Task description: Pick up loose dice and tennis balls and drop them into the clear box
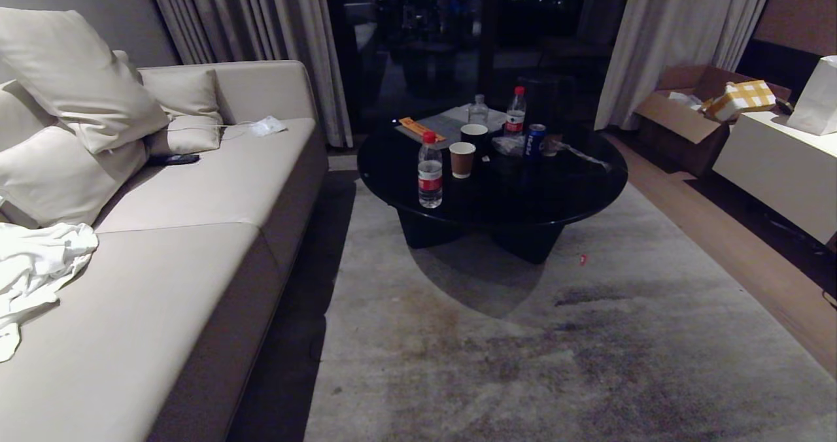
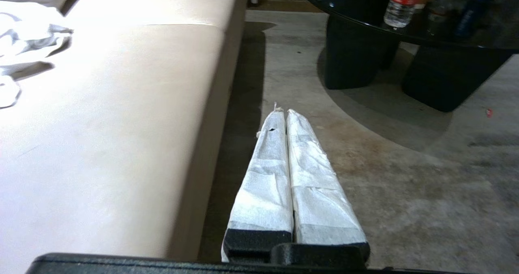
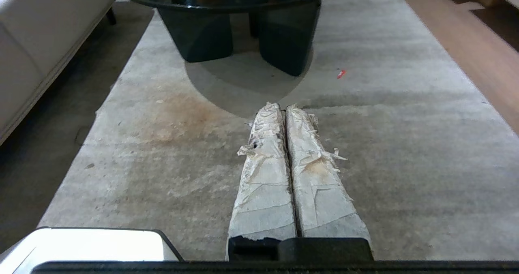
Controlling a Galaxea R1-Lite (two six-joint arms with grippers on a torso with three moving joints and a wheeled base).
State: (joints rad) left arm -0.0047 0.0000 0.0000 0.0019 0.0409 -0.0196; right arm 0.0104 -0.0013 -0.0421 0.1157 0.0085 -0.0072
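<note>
Dice, tennis balls and the clear box appear in none of my three views; I cannot tell where they are. My left gripper (image 2: 284,111) hangs low over the grey carpet (image 1: 588,363) just beside the sofa's base, its two white-wrapped fingers (image 2: 267,172) pressed together along their length, holding nothing. My right gripper (image 3: 282,105) hangs over the open middle of the carpet, its frayed, taped fingers (image 3: 308,176) likewise pressed together and empty; a rusty stain (image 3: 178,116) lies to its left. Neither arm shows in my head view.

Ahead stands a round black coffee table (image 1: 562,193) on dark block legs. On it are a water bottle with a red cap (image 1: 429,170) at the near left edge, a brown paper cup (image 1: 462,159) just beside it, a dark cup (image 1: 474,135) behind that, a second capped bottle (image 1: 515,112) farther back, a blue can (image 1: 535,140) and an orange strip (image 1: 422,129). A small red scrap (image 1: 582,259) lies on the carpet near the table's right side.

To the left runs a beige sofa (image 1: 196,259) with pale cushions (image 1: 78,82), crumpled white cloth (image 1: 36,265) at its near end and a dark remote (image 1: 173,159) by the cushions. At the far right, an open cardboard box (image 1: 680,118) sits beside a white cabinet (image 1: 778,167).
</note>
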